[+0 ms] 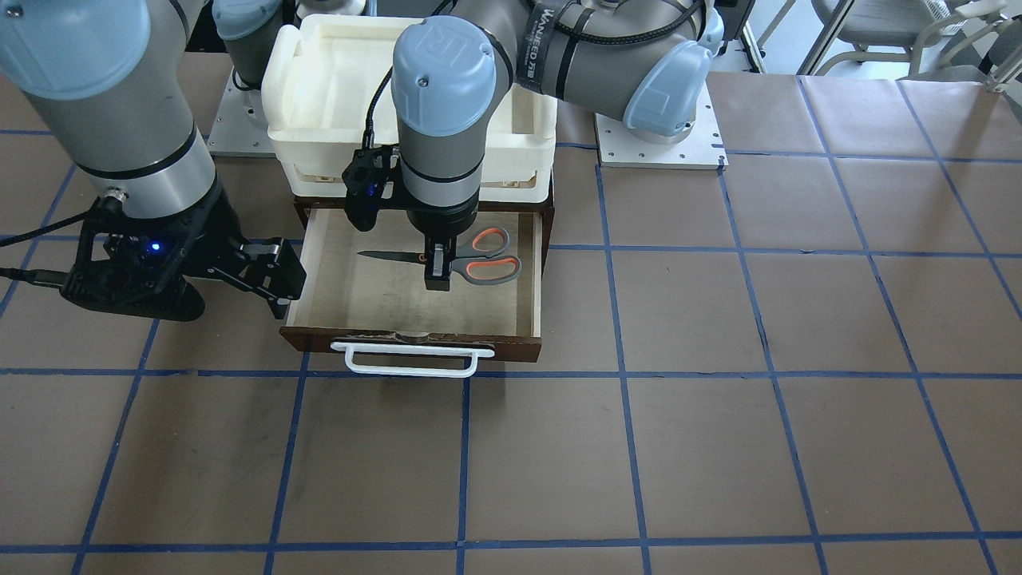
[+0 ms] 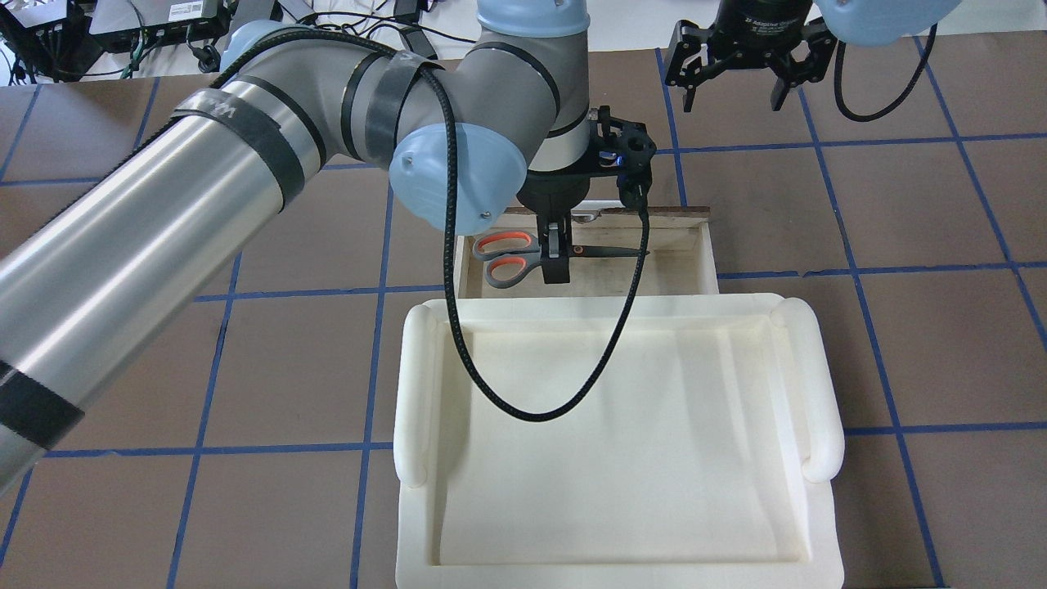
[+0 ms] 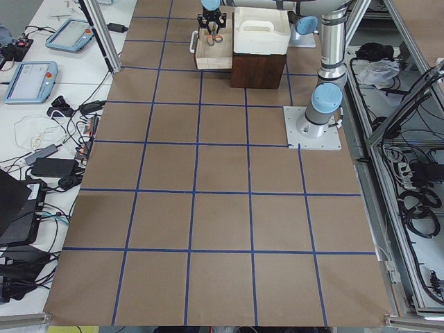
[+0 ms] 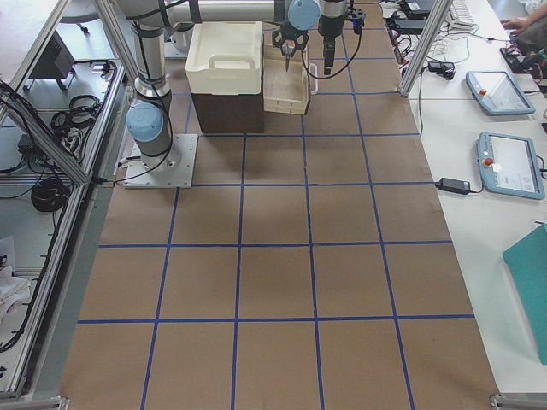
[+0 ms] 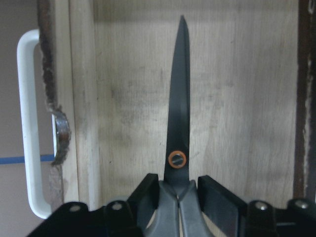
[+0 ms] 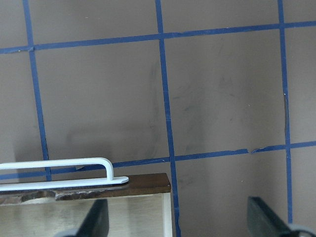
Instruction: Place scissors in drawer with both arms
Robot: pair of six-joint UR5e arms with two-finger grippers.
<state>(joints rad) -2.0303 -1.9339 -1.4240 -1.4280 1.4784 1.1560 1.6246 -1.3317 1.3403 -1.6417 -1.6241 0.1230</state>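
The left gripper [image 1: 437, 273] pinched the scissors [image 5: 178, 123] just behind the pivot, above the open drawer [image 1: 415, 341], long axis across its width and blades pointing to the robot's right, while the right gripper [image 2: 736, 86] hung spread beside the drawer's front.

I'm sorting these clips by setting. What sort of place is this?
Probably a robotics lab: a left arm and right arm bolted to a table taped into a blue grid, with teach pendants on the side bench.
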